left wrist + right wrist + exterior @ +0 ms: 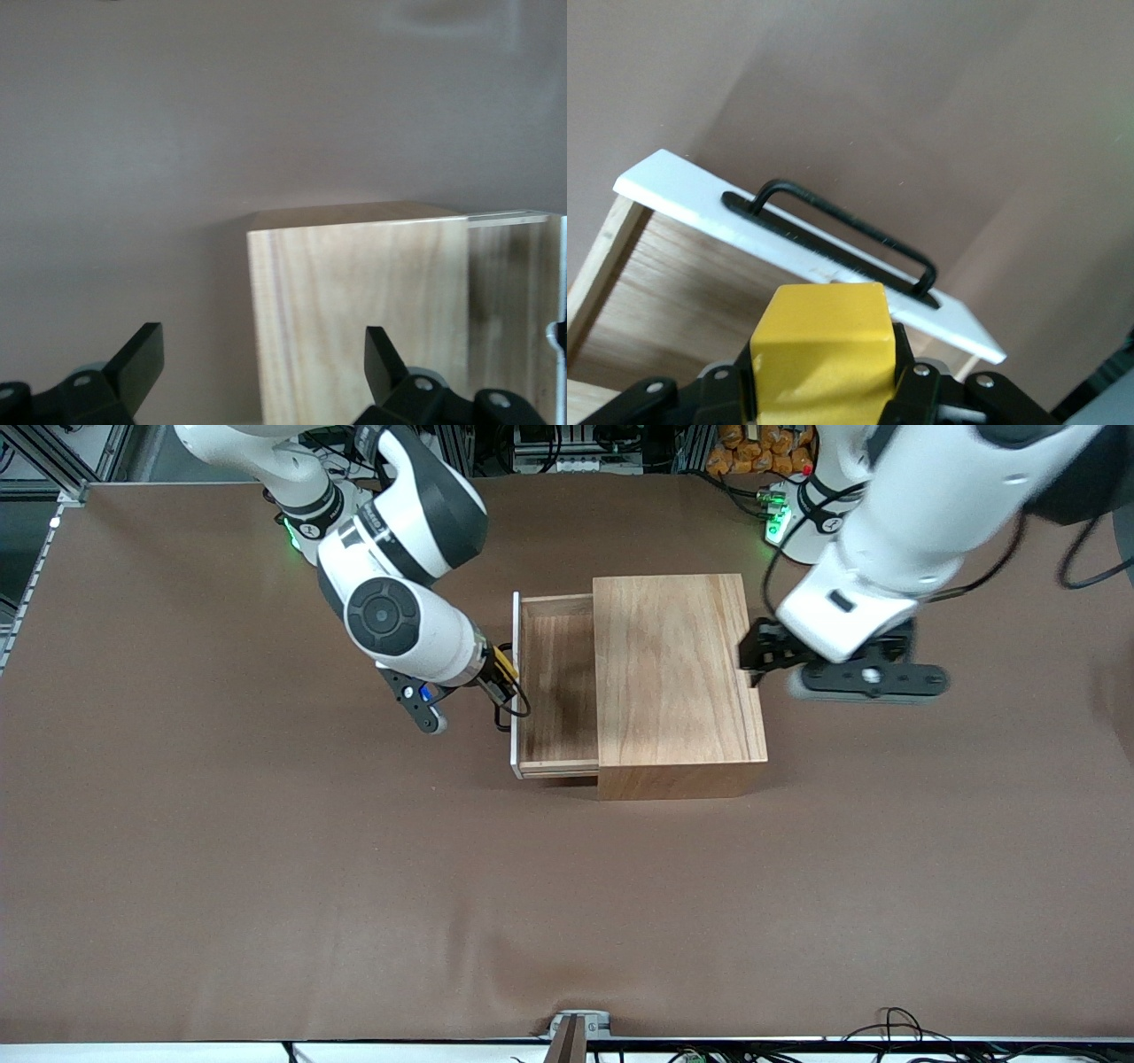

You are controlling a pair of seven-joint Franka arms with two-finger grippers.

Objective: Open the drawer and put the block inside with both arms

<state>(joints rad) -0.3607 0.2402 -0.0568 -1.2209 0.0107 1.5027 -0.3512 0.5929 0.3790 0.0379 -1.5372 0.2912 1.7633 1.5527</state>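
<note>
- The right gripper (503, 676) is hiding most of the block (505, 664) in the front view; only a sliver of yellow is showing.
- The picture's edge is cutting off the block's (819, 354) lower part and the fingers (921, 390) in the right wrist view.
- The wooden box (673, 677) is covering the inner part of the drawer (558, 682).
- The left gripper (764, 654) is showing blurred in the front view.
- The picture's edge is cropping the left gripper's (261, 390) fingers (133, 363) and the wooden box's (354, 310) lower part.

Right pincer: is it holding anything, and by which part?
Yes. The right pincer clamps the yellow block by its two side faces. The left pincer holds nothing.
</note>
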